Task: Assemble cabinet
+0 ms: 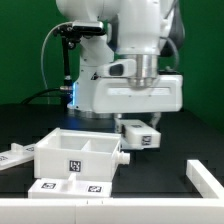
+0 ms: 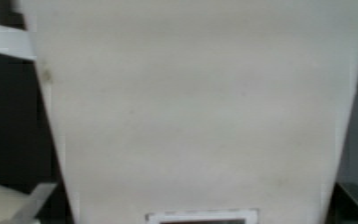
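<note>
Lying flat on the black table [image 1: 175, 165] at the exterior view's left edge: 1 white panel [image 1: 14, 155]. Next, the cabinet's 2-compartment box [image 1: 80, 152], open side up, with a tagged flat piece [image 1: 65, 187] just in front. Right of the box, the fingers [image 1: 150, 121] are clamped on a tagged block [image 1: 140, 138]; its white face fills the wrist view. Far right: another white piece [image 1: 205, 178].
</note>
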Robot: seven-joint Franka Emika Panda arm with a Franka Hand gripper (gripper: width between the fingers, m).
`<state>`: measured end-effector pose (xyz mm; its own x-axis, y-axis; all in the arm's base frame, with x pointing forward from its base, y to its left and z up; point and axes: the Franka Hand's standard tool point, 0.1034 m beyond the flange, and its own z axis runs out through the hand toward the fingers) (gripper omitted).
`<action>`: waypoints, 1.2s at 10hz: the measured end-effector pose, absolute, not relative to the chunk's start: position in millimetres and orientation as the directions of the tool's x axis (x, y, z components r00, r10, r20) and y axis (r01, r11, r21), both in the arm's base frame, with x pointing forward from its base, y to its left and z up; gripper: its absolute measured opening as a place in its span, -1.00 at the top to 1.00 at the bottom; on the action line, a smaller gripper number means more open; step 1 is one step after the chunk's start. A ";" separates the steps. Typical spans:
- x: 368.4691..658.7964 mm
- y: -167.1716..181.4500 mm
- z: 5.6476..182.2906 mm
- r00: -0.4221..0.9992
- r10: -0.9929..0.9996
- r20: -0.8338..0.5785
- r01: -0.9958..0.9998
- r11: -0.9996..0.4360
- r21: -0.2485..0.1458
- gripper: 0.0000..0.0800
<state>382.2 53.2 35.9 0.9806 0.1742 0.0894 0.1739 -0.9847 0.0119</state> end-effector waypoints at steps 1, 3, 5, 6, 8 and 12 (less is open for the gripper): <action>389.5 39.0 34.2 0.986 0.141 0.086 0.141 -0.990 0.011 -0.39; 388.2 42.6 33.5 0.985 0.148 0.085 0.148 -0.989 0.009 -0.39; 386.2 11.2 26.3 0.955 0.288 0.071 0.286 -0.958 0.033 -0.39; 382.0 -13.1 24.8 0.945 0.321 0.061 0.319 -0.947 0.037 -0.39; 373.4 -25.5 16.0 0.911 0.409 0.045 0.407 -0.912 0.039 -0.39; 375.4 -39.4 11.0 0.891 0.451 0.045 0.450 -0.892 0.044 -0.39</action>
